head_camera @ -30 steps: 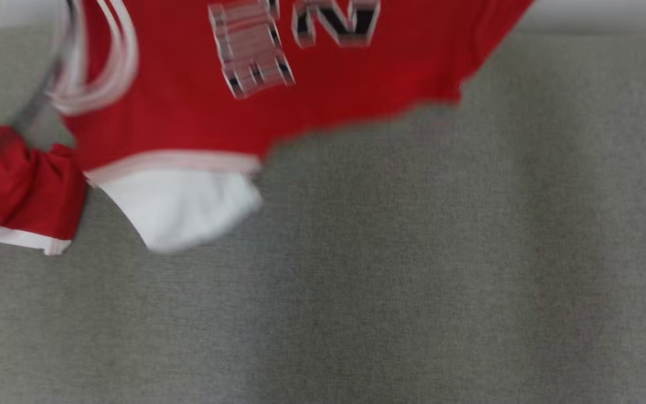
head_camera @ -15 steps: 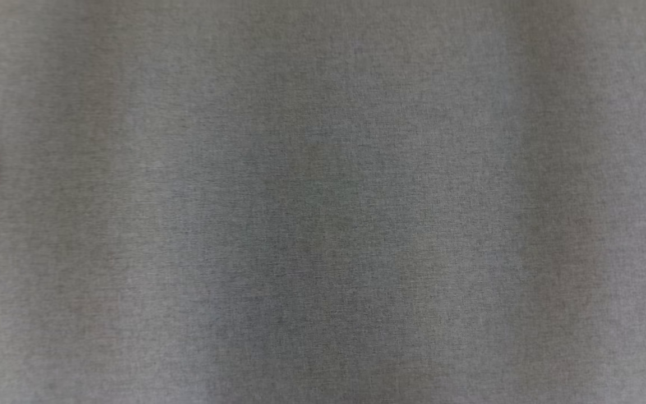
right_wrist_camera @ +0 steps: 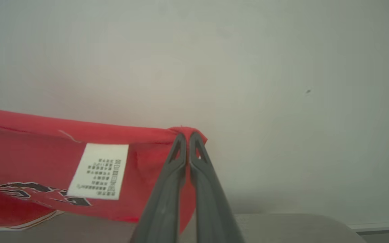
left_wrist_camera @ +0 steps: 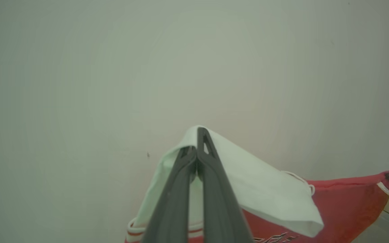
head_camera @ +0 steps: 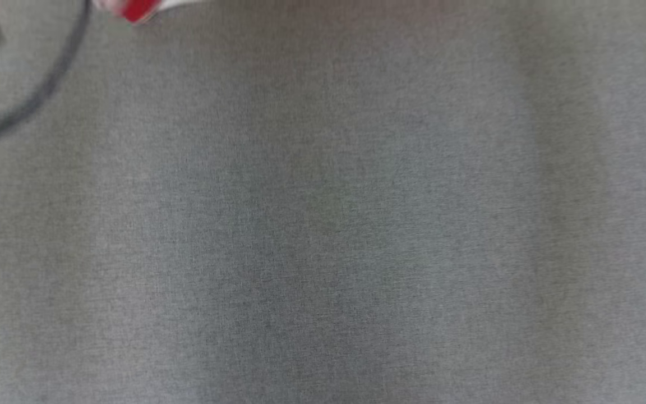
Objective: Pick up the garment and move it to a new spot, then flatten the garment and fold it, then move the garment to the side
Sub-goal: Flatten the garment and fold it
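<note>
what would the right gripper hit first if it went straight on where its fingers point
The right gripper is shut on the edge of the red garment, so cloth sits at its tips. Beyond that, the way looks free up to a plain pale wall; its distance is unclear.

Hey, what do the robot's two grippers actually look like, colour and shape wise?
The left gripper and right gripper look alike: two long, slim, matte dark-grey fingers that taper toward the tips, with an elongated slot cut near each tip.
</note>
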Available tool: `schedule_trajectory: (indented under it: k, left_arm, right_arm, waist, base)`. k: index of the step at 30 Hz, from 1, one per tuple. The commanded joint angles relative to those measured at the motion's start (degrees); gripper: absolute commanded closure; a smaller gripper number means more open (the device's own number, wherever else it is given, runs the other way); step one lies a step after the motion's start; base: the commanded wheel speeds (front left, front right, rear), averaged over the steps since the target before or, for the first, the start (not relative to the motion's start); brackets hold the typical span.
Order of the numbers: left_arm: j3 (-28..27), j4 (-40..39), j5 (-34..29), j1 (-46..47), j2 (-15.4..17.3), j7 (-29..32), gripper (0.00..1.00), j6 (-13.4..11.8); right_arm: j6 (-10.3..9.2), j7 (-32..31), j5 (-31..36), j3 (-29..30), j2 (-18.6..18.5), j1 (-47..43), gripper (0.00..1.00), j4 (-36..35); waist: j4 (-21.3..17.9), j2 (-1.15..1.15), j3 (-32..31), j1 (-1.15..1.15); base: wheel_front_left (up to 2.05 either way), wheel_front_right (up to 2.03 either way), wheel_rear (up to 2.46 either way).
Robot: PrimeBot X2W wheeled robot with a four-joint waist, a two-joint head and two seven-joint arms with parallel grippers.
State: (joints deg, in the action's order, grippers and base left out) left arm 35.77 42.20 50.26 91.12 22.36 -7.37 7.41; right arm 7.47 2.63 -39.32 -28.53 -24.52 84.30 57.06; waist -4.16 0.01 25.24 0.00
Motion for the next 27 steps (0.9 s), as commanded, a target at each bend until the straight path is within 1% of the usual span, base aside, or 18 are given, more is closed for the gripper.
schedule_trajectory:
  k: [1,3,7,9,11,12,14,17,19,23,25,27]
  left_arm:
    - [-0.5,-1.3,1.3,-3.7,1.0,-1.7,1.0,0.0]
    - [-0.5,-3.3,2.0,-8.9,1.9,-2.8,1.0,0.0]
    - [-2.4,-9.6,5.2,-20.2,3.6,-5.1,1.0,-2.1]
    - [-2.9,-14.1,6.0,-26.8,4.4,-6.0,1.0,-3.6]
    - [-3.7,-19.8,7.0,-33.5,5.2,-6.5,1.0,-6.0]
    - [-3.7,-19.8,7.0,-33.5,5.2,-6.5,1.0,-6.0]
    - [-4.4,-25.5,8.3,-40.2,5.4,-7.0,1.0,-8.6]
    - [-4.6,-33.5,9.1,-50.7,5.9,-7.3,1.0,-12.3]
    - [-4.9,-38.2,9.9,-57.1,5.6,-7.5,1.0,-14.7]
    - [-7.4,-44.3,11.3,-69.2,4.6,-7.8,1.0,-18.5]
    - [-8.3,-46.0,11.0,-75.1,3.4,-7.8,1.0,-19.5]
    - [-9.3,-46.2,10.0,-80.1,2.9,-7.8,1.0,-20.2]
  right_arm:
    - [0.06,0.8,-1.5,-1.1,-0.7,-3.3,1.0,-1.4]
    - [0.06,1.7,-3.5,-2.3,-1.2,-6.9,1.0,-3.6]
    - [0.06,4.1,-7.8,-3.8,-3.3,-15.2,1.0,-8.5]
    - [0.06,5.4,-9.6,-4.5,-4.3,-20.0,1.0,-11.3]
    - [0.06,6.2,-11.7,-4.6,-5.3,-25.0,1.0,-14.2]
    - [0.06,6.2,-11.7,-4.6,-5.3,-25.0,1.0,-14.2]
    - [0.06,7.1,-12.8,-4.7,-6.5,-30.4,1.0,-16.9]
    - [0.06,7.7,-13.9,-4.3,-7.1,-38.4,1.0,-20.3]
    - [0.06,8.3,-14.0,-3.5,-7.5,-43.1,1.0,-21.7]
    - [0.06,8.2,-12.3,-2.9,-6.6,-52.1,1.0,-23.9]
    - [0.06,8.2,-11.2,-2.1,-6.0,-56.2,1.0,-24.5]
    - [0.06,7.7,-10.3,-1.1,-5.1,-60.2,1.0,-25.0]
  waist:
    - [-0.4,-0.01,-1.8,0.0]
    - [-0.5,-0.01,-2.9,0.0]
    - [-0.4,-0.01,-5.7,0.0]
    - [-0.1,-0.01,-7.3,0.0]
    - [0.3,-0.01,-8.9,0.0]
    - [0.3,-0.01,-8.9,0.0]
    - [0.7,-0.01,-10.3,0.0]
    - [1.0,-0.01,-12.1,0.0]
    - [1.2,-0.01,-13.1,0.0]
    - [0.9,-0.01,-15.2,0.0]
    - [1.2,-0.01,-16.1,0.0]
    - [1.5,-0.01,-17.0,0.0]
  base:
    - [0.0,0.0,0.0]
    - [0.0,0.0,0.0]
    - [0.0,0.0,0.0]
    - [0.0,0.0,0.0]
    - [0.0,0.0,0.0]
    - [0.0,0.0,0.0]
    - [0.0,0.0,0.0]
    - [0.0,0.0,0.0]
    - [0.0,0.0,0.0]
    - [0.0,0.0,0.0]
    - [0.0,0.0,0.0]
    - [0.0,0.0,0.0]
